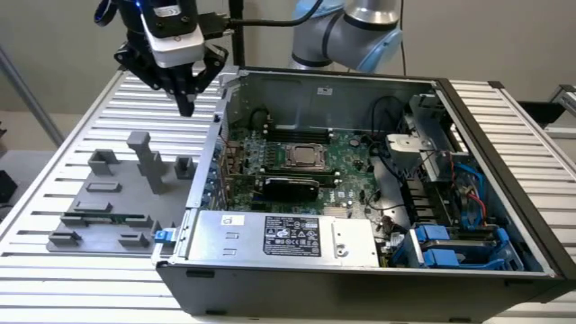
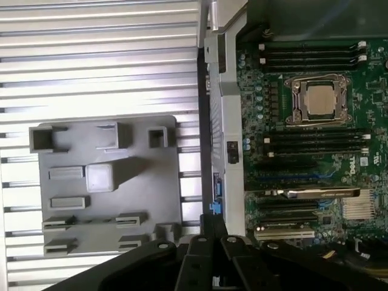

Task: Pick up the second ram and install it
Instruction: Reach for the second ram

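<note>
While the pincer (image 1: 186, 106) hung up high over the desk (image 1: 63, 145), its two fingers were pressed together at the tips and I saw nothing held between them. It pointed straight down at the bare metal ribs, just beside the open computer case (image 1: 360, 293), near the case's far corner on the exterior view's left. In the wrist view the dark pincer (image 2: 212, 229) sat over the gap between the grey plate (image 2: 151, 194) and the side wall of the case. The silver and blue arm (image 1: 351, 34) reached in from behind the case.

The grey plate (image 1: 94, 202) lay flat on the desk, below the pincer and nearer the camera. A tall grey post (image 1: 144, 158) stood up on it, with small grey blocks around it.

The second ram (image 1: 112, 218) stood on its long edge on the near part of that plate, between the small blocks. It was a thin green stick, and it was well apart from the pincer.

Inside the case lay the big green motherboard (image 1: 351, 152) with a shiny square chip (image 1: 306, 156) in the middle. A silver box with a label (image 1: 279, 236) sat at the near side of the case. A small blue clip (image 1: 163, 235) stuck out at the near corner by the plate.
</note>
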Motion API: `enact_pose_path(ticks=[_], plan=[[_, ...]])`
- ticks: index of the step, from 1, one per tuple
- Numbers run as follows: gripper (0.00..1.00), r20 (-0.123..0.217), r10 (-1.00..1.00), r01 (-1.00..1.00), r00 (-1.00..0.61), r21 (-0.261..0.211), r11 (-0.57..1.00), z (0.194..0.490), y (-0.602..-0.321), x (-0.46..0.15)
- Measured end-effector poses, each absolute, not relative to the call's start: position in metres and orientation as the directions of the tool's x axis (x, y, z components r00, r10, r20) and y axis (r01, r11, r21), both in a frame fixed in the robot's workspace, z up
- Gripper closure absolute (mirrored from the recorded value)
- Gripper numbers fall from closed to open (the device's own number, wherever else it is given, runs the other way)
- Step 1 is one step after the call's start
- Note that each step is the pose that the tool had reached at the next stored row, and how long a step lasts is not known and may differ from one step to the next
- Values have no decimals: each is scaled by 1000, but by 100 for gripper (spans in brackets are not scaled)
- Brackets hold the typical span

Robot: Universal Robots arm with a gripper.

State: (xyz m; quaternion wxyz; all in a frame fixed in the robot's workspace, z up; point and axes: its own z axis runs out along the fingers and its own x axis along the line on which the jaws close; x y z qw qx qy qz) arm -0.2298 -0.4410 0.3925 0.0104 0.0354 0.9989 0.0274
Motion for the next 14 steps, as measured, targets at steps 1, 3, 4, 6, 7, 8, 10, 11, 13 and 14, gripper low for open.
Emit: enact_pose_path(ticks=[1,3,4,6,7,8,10,11,13,14], plan=[[100,-19,71,70,-997,55,996,392,-442,-234],[100,-19,71,70,-997,55,996,392,-443,-244],[100,-19,71,70,-997,55,996,392,-444,-248],[100,-19,71,70,-997,55,996,391,-445,-257],[100,-19,71,70,-997,55,996,390,-445,-262],[100,-19,71,70,-997,55,996,389,-445,-266],[100,-19,71,70,-997,55,996,387,-446,-275],[100,-19,71,70,-997,55,996,385,-446,-280],[100,-19,71,70,-997,55,996,382,-446,-289],[100,-19,71,70,-997,55,996,381,-446,-294]])
